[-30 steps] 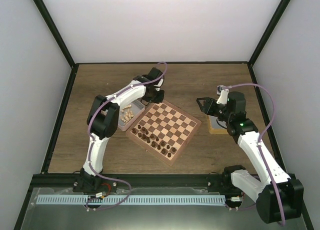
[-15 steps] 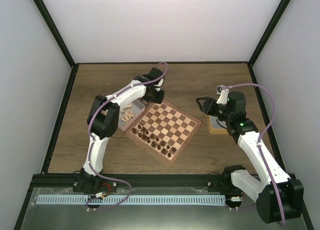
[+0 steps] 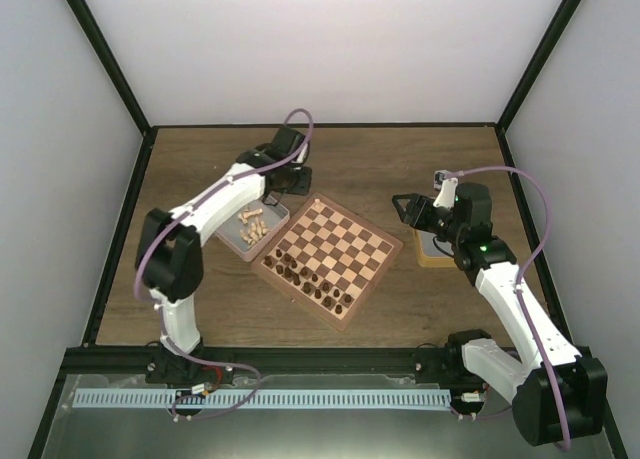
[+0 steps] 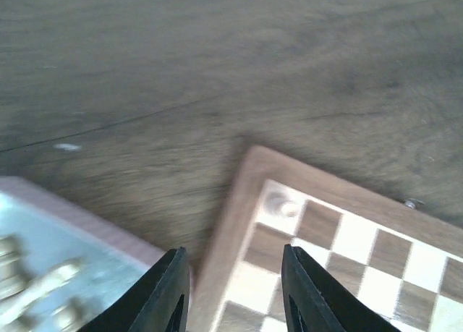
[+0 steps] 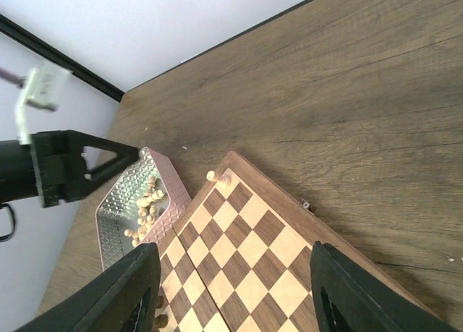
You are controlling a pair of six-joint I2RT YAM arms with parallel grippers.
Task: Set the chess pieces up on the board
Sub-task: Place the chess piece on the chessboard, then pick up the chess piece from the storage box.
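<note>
Wood-grain bench (image 3: 400, 154), white walls on three sides, black frame posts at the corners. Board (image 3: 345, 241) sits mid-bench, turned corner-on to the arms. Bare wood runs wide from its far edges to the back wall. A narrower strip lies between its right corner and a tan-rimmed tray (image 3: 436, 263) under the right arm. On the left only a thin gap of bench separates the board's rim from the silver tray (image 3: 230, 241), which holds the light chess pieces (image 3: 254, 224) in a loose heap. One light piece (image 5: 212, 176) stands on the board's far corner square. Dark pieces (image 3: 300, 276) line the near-left edge.

White tag (image 5: 40, 86) at the left of the right wrist view: too blurred to read.

Left arm: elbow raised, forearm stretched away, wrist bent down. Left claw (image 4: 235, 296) hangs above the gap between silver tray and board corner, fingers apart, nothing between them.

Right arm: folded, wrist over the tan-rimmed tray. Right claw (image 5: 231, 296) is spread wide, empty, facing the board.
</note>
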